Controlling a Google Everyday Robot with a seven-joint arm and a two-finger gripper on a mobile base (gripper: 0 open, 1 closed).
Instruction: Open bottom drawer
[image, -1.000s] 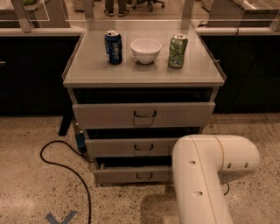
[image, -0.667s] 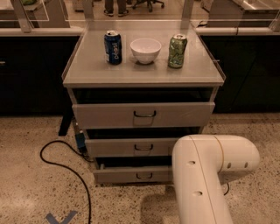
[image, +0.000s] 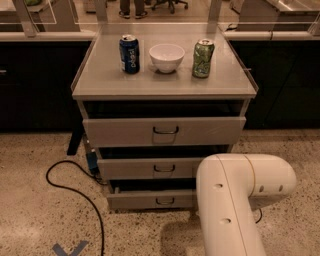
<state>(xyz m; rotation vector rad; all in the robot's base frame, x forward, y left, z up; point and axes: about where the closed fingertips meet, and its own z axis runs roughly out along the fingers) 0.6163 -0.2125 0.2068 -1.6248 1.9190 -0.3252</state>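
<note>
Grey cabinet w/ 3 drawers, centre frame. On its tabletop (image: 100, 80), L to R: blue can (image: 129, 54), white bowl (image: 167, 57), green can (image: 203, 58), in a row, apart. Bottom drawer (image: 140, 200), w/ small dark wire handle (image: 165, 201), has a dark gap above; its right end is hidden behind the white arm (image: 235, 200) at lower right. Gripper out of frame. Black cable (image: 75, 190) loops on the floor, left of cabinet.

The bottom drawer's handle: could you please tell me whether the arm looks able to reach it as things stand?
Probably yes. The handle faces open floor, nothing standing before it; the arm covers only the right end of the bottom drawer. The gripper is out of view, so its place is unknown.
</note>
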